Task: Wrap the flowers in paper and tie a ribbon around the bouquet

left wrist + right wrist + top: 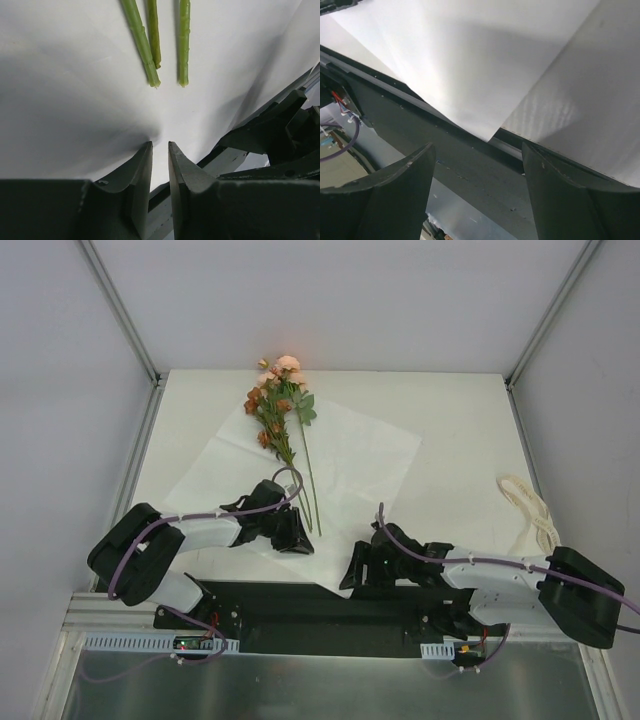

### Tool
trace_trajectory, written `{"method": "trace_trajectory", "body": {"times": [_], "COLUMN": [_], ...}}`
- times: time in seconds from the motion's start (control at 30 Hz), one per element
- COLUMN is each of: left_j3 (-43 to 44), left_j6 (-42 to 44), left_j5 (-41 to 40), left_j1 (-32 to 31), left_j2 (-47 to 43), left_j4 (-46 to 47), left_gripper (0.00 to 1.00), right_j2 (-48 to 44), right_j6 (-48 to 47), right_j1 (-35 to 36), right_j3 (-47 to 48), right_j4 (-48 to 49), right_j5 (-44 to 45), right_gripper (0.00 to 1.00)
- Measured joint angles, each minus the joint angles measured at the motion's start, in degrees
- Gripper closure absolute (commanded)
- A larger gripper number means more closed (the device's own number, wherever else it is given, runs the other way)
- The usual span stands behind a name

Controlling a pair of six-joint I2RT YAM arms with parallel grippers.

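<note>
— How do the left jaws stand?

— Nearly together, with only a narrow slit between the tips. In the left wrist view they sit low over the paper (pixel 75 75), right at its near edge. Nothing shows clamped in the slit. The cut ends of three stems (pixel 145 50) lie just beyond the tips, apart from them.

— And the left arm (pixel 200 532)?

— Its elbow is folded out to the left. The forearm runs rightward, low over the near part of the sheet, and the wrist ends close to the stem ends.

— Where do the flowers (pixel 278 410) lie?

— On the paper (pixel 350 455), blooms at its far corner and partly over the bare counter (pixel 460 420), stems pointing toward the arms. The blooms are pink, peach and rust-orange, with green leaves.

— What of the sheet itself?

— It is white and thin, spread flat and turned cornerwise on the counter. Its near corner hangs past the counter's edge over the black base plate (pixel 320 610).

— And the right jaws?

— Wide apart and holding nothing. The right wrist view shows that near corner of the paper (pixel 485 60) just beyond them, above the base plate (pixel 445 145), not touching either tip.

— The right arm (pixel 490 575)?

— Its elbow is out to the right, with the forearm stretched leftward and low, the wrist at the corner.

— And the ribbon (pixel 530 510)?

— It is cream, in loose loops on the counter at the far right, apart from the paper, just beyond the right arm.
</note>
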Motion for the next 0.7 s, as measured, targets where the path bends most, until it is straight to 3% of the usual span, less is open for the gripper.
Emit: {"method": "trace_trajectory", "body": {"times": [0.17, 0.37, 0.47, 0.6, 0.7], "left_j3": [-0.7, -0.8, -1.2, -1.7, -2.1], "left_j6": [-1.0, -1.3, -1.3, -1.3, -1.3], "left_j5": [0.2, 1.0, 1.1, 1.3, 1.3], "left_j1": [-0.1, -0.4, -0.3, -0.3, -0.4], "left_j2": [0.2, 0.8, 0.8, 0.6, 0.1], "left_j4": [2.0, 3.3, 4.0, 4.7, 4.8], "left_gripper": [0.81, 0.82, 0.82, 0.82, 0.82], "right_j2": [0.4, 5.6, 5.3, 0.4, -5.0], "right_j6": [0.9, 2.1, 2.2, 2.1, 2.1], "right_j1": [0.2, 2.5, 3.3, 4.1, 4.4], "right_j3": [-0.3, 1.5, 1.5, 1.1, 0.6], "right_j4": [-0.3, 4.2, 4.5, 3.7, 3.7], "right_j5": [1.3, 1.6, 3.2, 6.6, 9.5], "right_gripper": [0.27, 0.34, 0.41, 0.59, 0.61]}}
